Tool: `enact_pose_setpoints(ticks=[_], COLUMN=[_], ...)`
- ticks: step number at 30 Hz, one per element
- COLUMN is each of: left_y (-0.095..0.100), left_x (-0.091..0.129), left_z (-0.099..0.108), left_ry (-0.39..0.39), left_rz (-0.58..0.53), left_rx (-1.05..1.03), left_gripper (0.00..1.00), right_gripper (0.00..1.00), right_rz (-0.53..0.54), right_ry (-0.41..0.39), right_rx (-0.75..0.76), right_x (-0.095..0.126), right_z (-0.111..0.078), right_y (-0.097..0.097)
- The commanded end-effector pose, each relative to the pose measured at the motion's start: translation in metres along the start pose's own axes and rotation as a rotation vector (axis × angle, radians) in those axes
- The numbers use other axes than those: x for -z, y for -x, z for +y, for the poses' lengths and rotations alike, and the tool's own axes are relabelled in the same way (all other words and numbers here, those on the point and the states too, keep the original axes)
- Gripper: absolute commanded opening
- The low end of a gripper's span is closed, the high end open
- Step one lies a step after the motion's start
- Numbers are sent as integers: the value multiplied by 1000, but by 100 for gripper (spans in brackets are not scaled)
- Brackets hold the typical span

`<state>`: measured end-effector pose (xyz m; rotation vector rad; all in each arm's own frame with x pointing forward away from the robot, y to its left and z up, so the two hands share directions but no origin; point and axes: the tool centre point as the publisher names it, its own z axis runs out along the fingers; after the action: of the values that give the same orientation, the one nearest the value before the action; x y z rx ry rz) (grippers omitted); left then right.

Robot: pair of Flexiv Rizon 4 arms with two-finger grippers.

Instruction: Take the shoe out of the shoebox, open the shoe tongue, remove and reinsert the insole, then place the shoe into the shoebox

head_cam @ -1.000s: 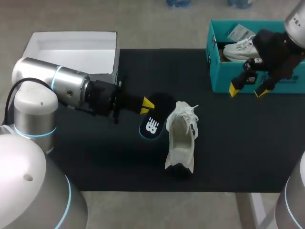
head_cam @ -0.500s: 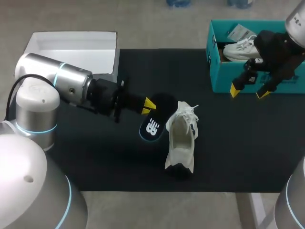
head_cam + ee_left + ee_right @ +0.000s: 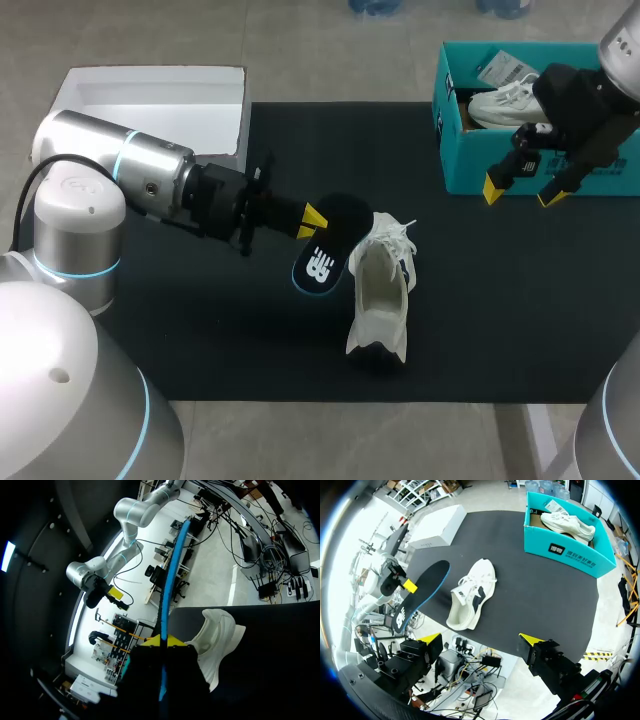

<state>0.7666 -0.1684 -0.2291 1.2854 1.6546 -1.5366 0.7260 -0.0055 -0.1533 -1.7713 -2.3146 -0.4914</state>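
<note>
Two hands show above our tabletop point(image 3: 200, 340). Our left hand point(image 3: 312, 220) is clenched on the black insole point(image 3: 322, 262), gripping it from both sides. The insole hangs in the air close by the white shoe point(image 3: 380, 295), at its 10 o'clock. The shoe rests mid-tabletop, heel toward 6 o'clock and laces toward 12. Our right hand point(image 3: 522, 190) is released, fingers wide apart, hovering at the front wall of the teal shoebox point(image 3: 452, 150), which stands at 2 o'clock of the shoe. A second shoe point(image 3: 505, 100) lies inside. A white box point(image 3: 150, 100) sits at 10 o'clock.
</note>
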Motion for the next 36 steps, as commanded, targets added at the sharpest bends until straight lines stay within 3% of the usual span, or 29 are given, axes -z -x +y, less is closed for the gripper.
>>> enact_pose_setpoints(ticks=[1,16,25,30,36], left_y=[0,0,-34,-40,-44], left_x=[0,0,8,-3,-36], left_z=[0,0,-26,-32,-42], left_ry=[-1,-1,-75,-141,-233], left_rz=[2,2,100,94,122], left_rx=[0,0,114,151,185], left_gripper=[0,0,0,0,0], right_gripper=[100,100,100,100,100], right_rz=[-1,-1,-1,-1,-1], right_ry=[-4,-4,-4,-4,-4], right_rx=[-1,-1,-1,-1,-1], right_x=[-1,-1,-1,-1,-1], right_z=[2,2,2,2,2], right_y=[-1,-1,-1,-1,-1])
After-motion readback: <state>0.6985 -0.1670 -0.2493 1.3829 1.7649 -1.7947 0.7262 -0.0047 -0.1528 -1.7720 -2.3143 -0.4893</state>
